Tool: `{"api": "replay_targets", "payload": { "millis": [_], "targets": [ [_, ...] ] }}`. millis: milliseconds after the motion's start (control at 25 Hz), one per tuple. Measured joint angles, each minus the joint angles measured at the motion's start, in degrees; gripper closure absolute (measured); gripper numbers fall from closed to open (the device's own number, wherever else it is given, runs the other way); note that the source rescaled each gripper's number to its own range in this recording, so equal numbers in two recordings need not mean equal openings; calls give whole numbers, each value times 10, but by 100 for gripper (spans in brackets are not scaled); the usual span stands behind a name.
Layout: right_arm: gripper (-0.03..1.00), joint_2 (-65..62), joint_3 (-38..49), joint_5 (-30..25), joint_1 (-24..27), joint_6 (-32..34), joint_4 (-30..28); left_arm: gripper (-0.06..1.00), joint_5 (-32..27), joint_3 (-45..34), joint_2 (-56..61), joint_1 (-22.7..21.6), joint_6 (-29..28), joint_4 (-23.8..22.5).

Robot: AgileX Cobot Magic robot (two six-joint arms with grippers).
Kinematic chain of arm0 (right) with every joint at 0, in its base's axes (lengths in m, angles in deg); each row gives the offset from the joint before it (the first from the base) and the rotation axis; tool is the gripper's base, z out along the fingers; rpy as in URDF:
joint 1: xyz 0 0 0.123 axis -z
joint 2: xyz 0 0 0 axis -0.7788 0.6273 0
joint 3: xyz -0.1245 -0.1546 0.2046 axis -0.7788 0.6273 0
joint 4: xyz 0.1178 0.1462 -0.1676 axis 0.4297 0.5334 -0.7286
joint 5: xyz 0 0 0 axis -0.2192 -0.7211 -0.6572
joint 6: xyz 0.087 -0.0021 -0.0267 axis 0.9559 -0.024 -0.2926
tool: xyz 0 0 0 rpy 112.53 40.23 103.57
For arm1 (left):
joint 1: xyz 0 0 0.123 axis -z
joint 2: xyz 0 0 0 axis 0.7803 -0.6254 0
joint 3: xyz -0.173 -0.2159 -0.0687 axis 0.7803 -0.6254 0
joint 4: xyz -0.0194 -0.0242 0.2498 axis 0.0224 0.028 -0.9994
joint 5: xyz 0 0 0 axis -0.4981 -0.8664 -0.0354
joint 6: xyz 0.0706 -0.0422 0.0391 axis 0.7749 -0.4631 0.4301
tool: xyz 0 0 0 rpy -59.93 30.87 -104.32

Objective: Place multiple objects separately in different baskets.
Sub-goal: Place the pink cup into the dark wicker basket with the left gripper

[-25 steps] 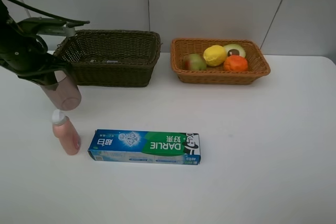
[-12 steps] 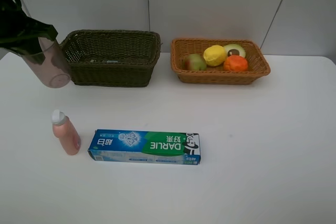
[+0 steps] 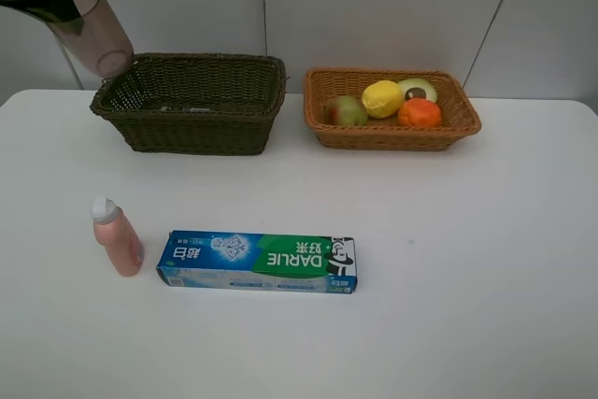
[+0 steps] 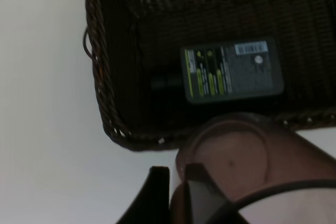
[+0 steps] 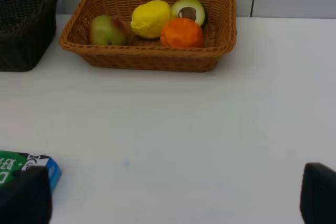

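Roughly half sorted, by the look of it. At far left, left pincer [image 4: 177, 184] pinching the wall of the translucent mauve plastic cup [image 3: 98, 35], held in the air at the left end of the deep dark brown-green wicker basket [image 3: 196, 128]; not yet dropped in. Already inside that basket: flat dark green bottle [image 4: 231, 72]. Waiting on the white tabletop [image 3: 467, 277]: pink white-capped bottle [image 3: 116, 238], then long blue-green DARLIE toothpaste box [image 3: 257, 262]. Gathered in the shallow light orange-tan wicker basket [image 3: 392, 135]: green-red pear [image 3: 346, 110], yellow lemon [image 3: 382, 98], halved avocado [image 3: 418, 90], orange [image 3: 420, 113]. Right pincer [image 5: 170, 198] spread wide, empty, high over the tabletop. Since a second ago: cup carried up and back from just above the pink bottle to the basket's end; nothing else shifted.
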Motion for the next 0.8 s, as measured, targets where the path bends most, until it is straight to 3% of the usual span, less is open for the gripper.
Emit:
{"api": "replay_targets", "payload": {
  "millis": [240,800],
  "targets": [
    [-3,0,0,0,0,0,0,86,68,27,-64,0,1,-41],
    [-3,0,0,0,0,0,0,86,255,30,-204,0,1,-43]
  ]
}}
